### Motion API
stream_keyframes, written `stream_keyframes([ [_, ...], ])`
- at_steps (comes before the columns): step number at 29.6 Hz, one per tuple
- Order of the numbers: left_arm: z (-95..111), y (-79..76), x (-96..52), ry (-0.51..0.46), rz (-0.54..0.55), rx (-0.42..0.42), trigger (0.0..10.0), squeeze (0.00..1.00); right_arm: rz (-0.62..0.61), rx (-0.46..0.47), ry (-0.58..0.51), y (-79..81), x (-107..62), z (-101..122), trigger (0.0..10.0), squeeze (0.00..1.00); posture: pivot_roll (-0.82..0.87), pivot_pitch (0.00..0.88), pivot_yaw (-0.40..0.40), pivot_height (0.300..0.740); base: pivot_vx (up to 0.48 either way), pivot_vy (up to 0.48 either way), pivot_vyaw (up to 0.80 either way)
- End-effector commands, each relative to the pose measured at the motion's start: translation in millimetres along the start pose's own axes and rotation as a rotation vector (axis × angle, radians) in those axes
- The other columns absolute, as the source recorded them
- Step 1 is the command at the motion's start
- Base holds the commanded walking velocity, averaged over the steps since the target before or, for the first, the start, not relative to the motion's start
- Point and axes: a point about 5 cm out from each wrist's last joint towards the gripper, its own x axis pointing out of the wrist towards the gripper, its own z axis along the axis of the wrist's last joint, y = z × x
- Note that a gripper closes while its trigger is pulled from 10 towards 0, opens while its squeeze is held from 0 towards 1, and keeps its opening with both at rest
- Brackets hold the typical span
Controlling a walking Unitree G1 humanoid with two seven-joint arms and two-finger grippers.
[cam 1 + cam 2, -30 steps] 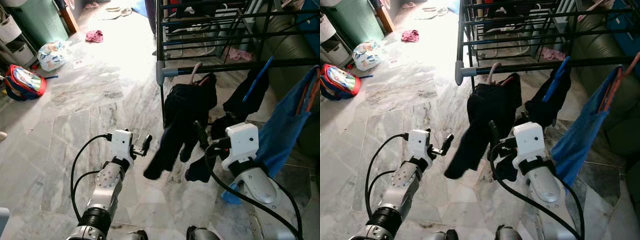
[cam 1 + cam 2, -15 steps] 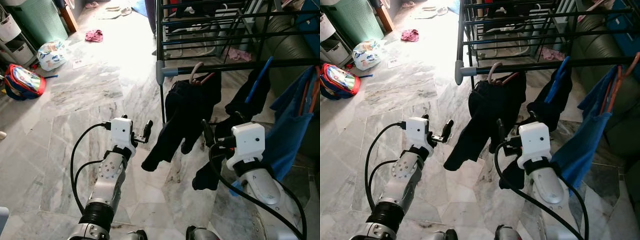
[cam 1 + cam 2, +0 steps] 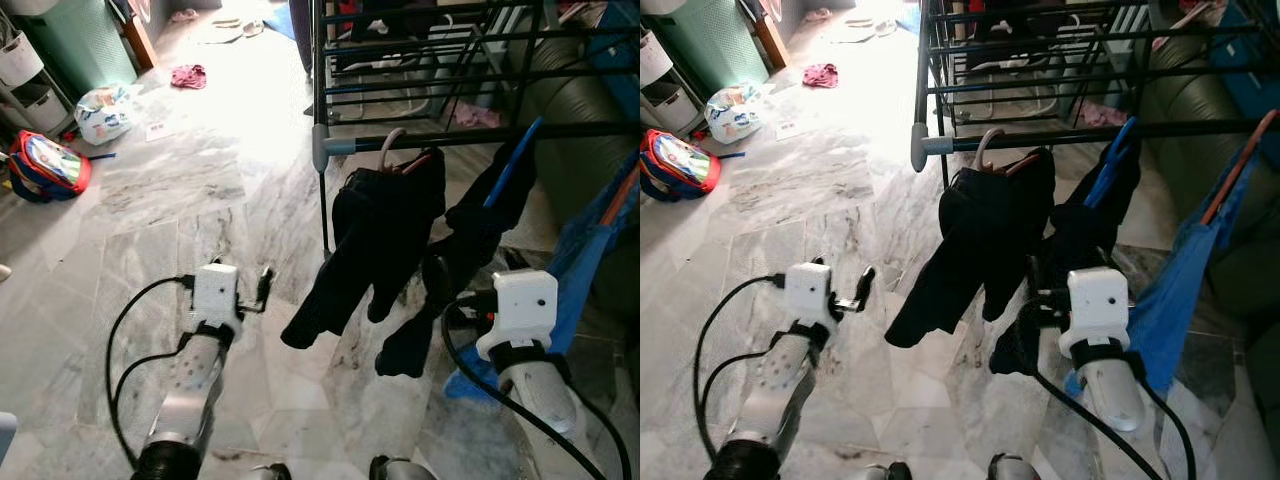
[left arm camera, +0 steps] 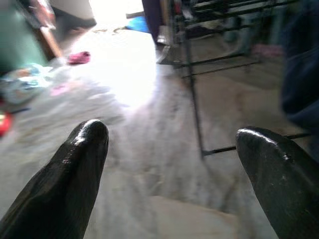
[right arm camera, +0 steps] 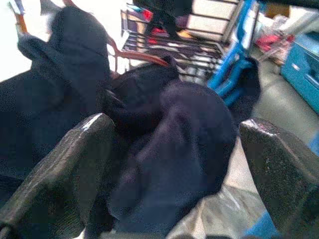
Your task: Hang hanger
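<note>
- Right gripper (image 5: 174, 199): jaws wide, holding nothing, black fingers (image 5: 60, 169) on either side of the dark navy garment (image 3: 985, 240) but not clamped.
- Left gripper (image 4: 172, 169): jaws wide and empty, over the grey marble floor (image 3: 180, 180), well apart from the clothes.
- The pale-hooked hanger (image 3: 987, 148) with brown shoulders already sits on the black metal drying-rack rail (image 3: 1060, 135), near the grey end cap (image 3: 923, 148).
- Judged done: back your right arm out low and straight so you don't snag the hem or the blue garment (image 3: 1170, 290) beside it.
</note>
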Motion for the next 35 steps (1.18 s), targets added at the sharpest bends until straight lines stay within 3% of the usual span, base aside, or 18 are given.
stream_keyframes([
  [1, -8.8, 9.0, -6.8, 0.022, 0.050, 0.021, 10.0, 0.00, -0.038, -0.004, 0.026, -2.3, -3.1, -8.7, 10.0, 0.00, -0.08, 0.141, 0.053, 0.740, 0.000, 0.000, 0.00],
  [11, -13.0, 3.7, -12.7, 0.040, 0.051, 0.018, 10.0, 0.00, -0.052, 0.016, 0.051, 0.4, 0.3, -18.3, 10.0, 0.00, -0.07, 0.173, 0.046, 0.740, 0.000, 0.000, 0.00],
  [21, -1.4, -5.2, 4.6, 0.019, 0.003, -0.019, 10.0, 0.00, -0.088, 0.061, 0.125, 2.9, 16.2, -25.7, 10.0, 0.00, -0.08, 0.182, 0.054, 0.740, 0.000, 0.000, 0.00],
  [27, 1.8, -13.2, 9.8, 0.017, -0.051, -0.041, 10.0, 0.00, -0.113, 0.058, 0.160, -0.1, 42.0, -25.9, 10.0, 0.00, -0.08, 0.190, 0.071, 0.740, 0.000, 0.000, 0.00],
  [28, 3.0, -17.6, 11.0, 0.015, -0.095, -0.060, 10.0, 0.00, -0.127, 0.062, 0.170, -2.2, 54.0, -23.3, 10.0, 0.00, -0.08, 0.192, 0.073, 0.740, 0.000, 0.000, 0.00],
  [35, 9.3, -32.6, 5.7, -0.027, -0.299, -0.131, 10.0, 0.00, -0.149, 0.072, 0.218, -3.7, 91.1, -19.9, 10.0, 0.00, -0.06, 0.198, 0.079, 0.740, 0.000, 0.000, 0.00],
])
